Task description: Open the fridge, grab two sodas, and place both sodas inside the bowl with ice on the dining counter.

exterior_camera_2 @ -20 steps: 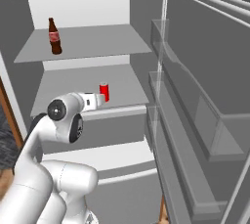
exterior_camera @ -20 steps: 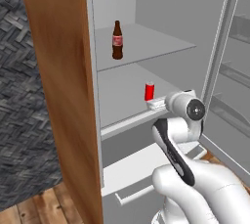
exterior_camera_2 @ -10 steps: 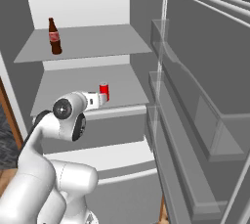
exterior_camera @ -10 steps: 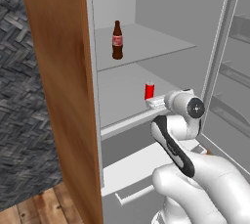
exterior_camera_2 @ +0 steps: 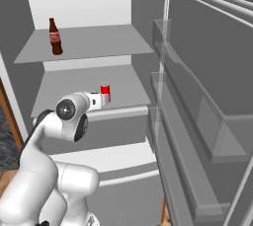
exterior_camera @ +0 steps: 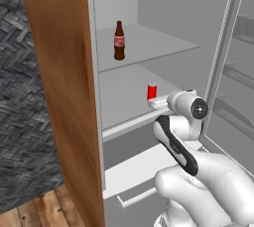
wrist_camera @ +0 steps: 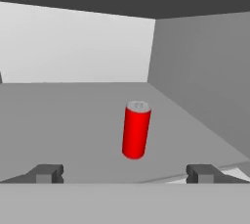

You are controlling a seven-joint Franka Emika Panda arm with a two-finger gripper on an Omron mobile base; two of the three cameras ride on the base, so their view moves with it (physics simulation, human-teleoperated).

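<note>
The hand (wrist_camera: 125, 173) is reaching into the open fridge (exterior_camera_2: 89, 47) with its two fingers spread wide and nothing between them; in the hand view the fingertips (wrist_camera: 46, 173) are sitting low left and low right of the frame. Just above that gap, a little right of centre, the red can (wrist_camera: 135, 130) is standing upright on the middle shelf (wrist_camera: 73, 120), apart from the fingers and not yet between them. In the left base view the hand (exterior_camera: 158, 103) is showing just below the can (exterior_camera: 152, 91), near the middle of the frame; in the right base view the hand (exterior_camera_2: 99, 100) is sitting beside the can (exterior_camera_2: 105, 93), left of centre.

The can is looking like a light, stiff cylinder with smooth, probably slippery sides, so I would take it across the middle of its body, fingers on opposite sides. It is slim and may tip if nudged first.

Farther out, the brown bottle (exterior_camera: 119, 41) is standing upright on the shelf above, toward the upper left in the right base view (exterior_camera_2: 55, 36). Its glass-like body is probably heavier and more breakable; the wide lower part looks the surest hold.
</note>
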